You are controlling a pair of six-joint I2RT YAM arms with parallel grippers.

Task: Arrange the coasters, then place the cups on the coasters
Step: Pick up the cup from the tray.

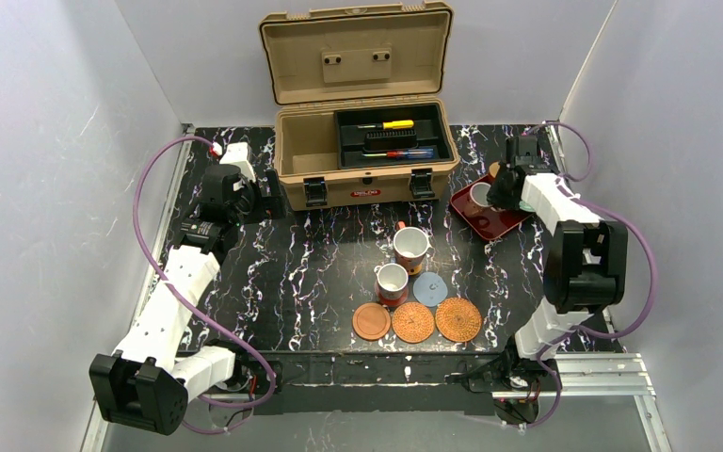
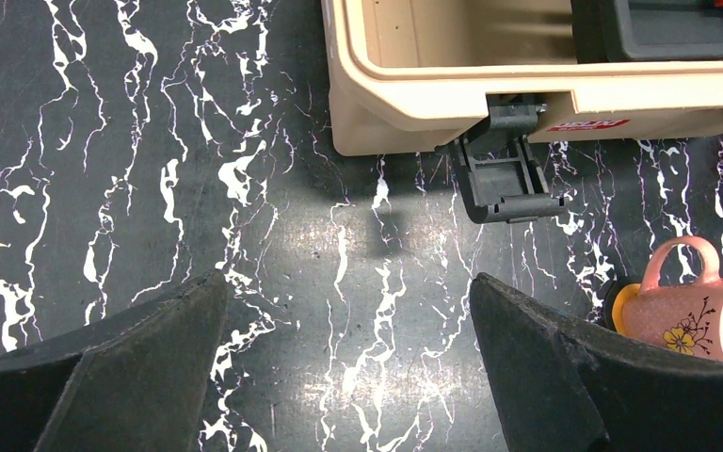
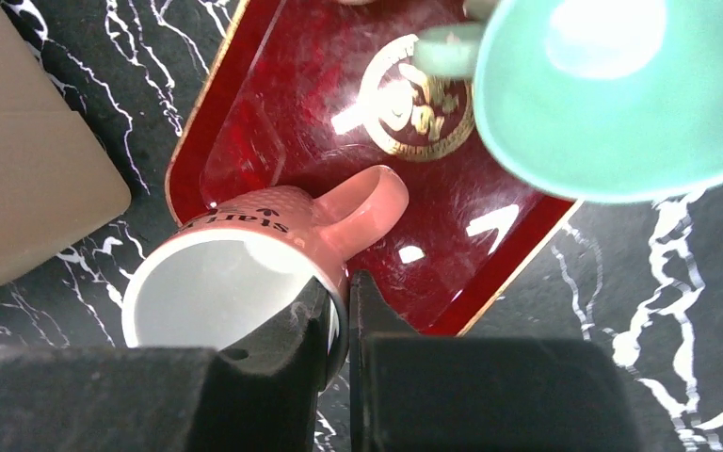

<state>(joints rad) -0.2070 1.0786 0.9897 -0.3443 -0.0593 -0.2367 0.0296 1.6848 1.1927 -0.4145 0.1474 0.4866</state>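
Right gripper (image 3: 341, 294) is pinched on the round, white-lined rim of a speckled pink mug (image 3: 207, 292) on the glossy red tray (image 3: 282, 104); left gripper (image 2: 348, 282) is held spread.

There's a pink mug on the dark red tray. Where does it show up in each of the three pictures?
Top external: pink mug, on the dark red tray, right of centre.
Left wrist: not in it; the flowered mug at its right edge is another.
Right wrist: lower left, white inside facing up, its rim in the right gripper.
Shared landmark: the beige toolbox, in all three views.
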